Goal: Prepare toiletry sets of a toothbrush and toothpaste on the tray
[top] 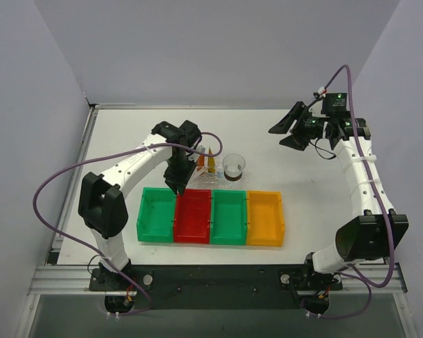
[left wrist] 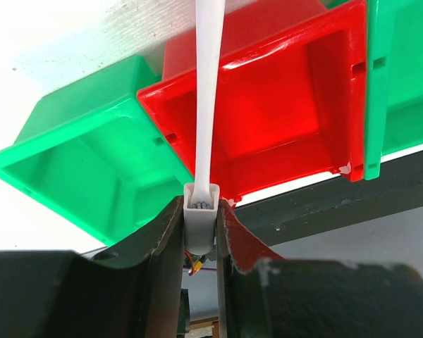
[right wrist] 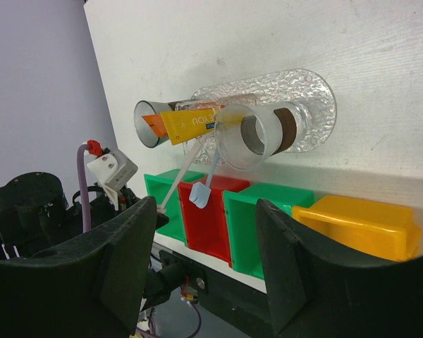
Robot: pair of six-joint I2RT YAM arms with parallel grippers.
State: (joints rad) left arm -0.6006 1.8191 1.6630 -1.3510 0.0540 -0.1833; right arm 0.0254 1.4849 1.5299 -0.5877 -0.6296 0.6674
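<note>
My left gripper [left wrist: 199, 211] is shut on the bristle head of the white toothbrush [left wrist: 208, 91], above the seam of the left green bin and the red bin; it also shows in the top view [top: 176, 181]. The brush's handle [right wrist: 175, 184] slants toward the clear bumpy tray [right wrist: 319, 90]. The pale blue toothbrush [right wrist: 200, 195] hangs out of the right clear cup [right wrist: 257, 134]. The orange tube [right wrist: 154, 127] sits in the left cup, with the yellow-orange tube [right wrist: 190, 124] beside it. My right gripper [right wrist: 204, 260] is open and empty, raised at the far right [top: 296, 132].
A row of bins stands in front of the tray: green [top: 156, 215], red [top: 193, 216], green [top: 228, 217], orange [top: 264, 218]. All look empty. The tray [top: 197, 182] lies just behind them. Walls close the table at left, back and right.
</note>
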